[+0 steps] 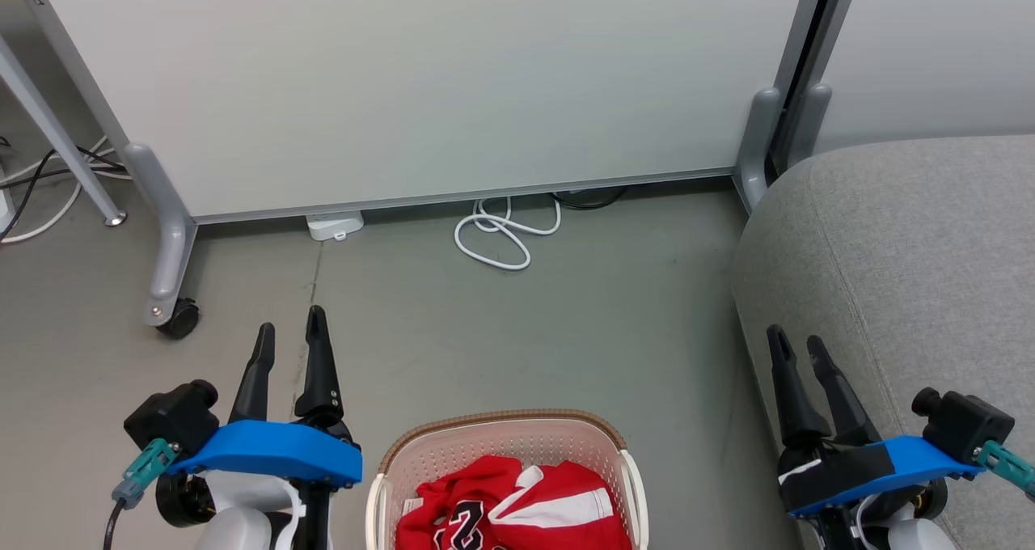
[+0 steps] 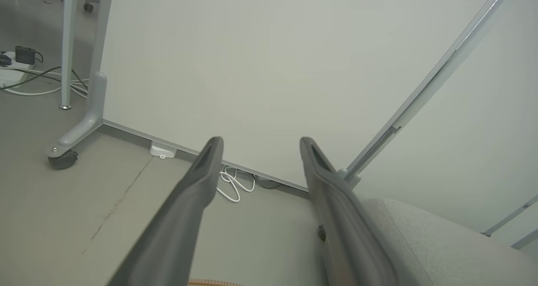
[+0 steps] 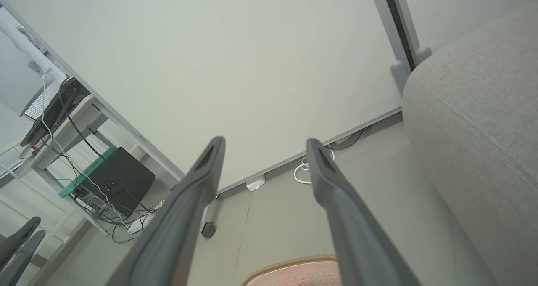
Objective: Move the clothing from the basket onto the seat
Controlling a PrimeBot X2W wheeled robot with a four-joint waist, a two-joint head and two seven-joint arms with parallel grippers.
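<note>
With my left claw [image 1: 291, 321] and right claw [image 1: 796, 337] both spread and empty, the red jerseys [image 1: 517, 505] sat in the basket [image 1: 501, 416] between them, behind their tips, soft, light fabric, I judged, best pinched at a raised fold.

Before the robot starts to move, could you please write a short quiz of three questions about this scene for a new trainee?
1. True or false: the red clothing lies inside the basket.
2. Choose one: the grey seat stands on which side of the basket? A: the robot's left. B: the robot's right.
3. Fill in the missing word: the left pincer and the right pincer are both ____ and hold nothing.

Key: 1 true; 2 B; 3 open.
</note>
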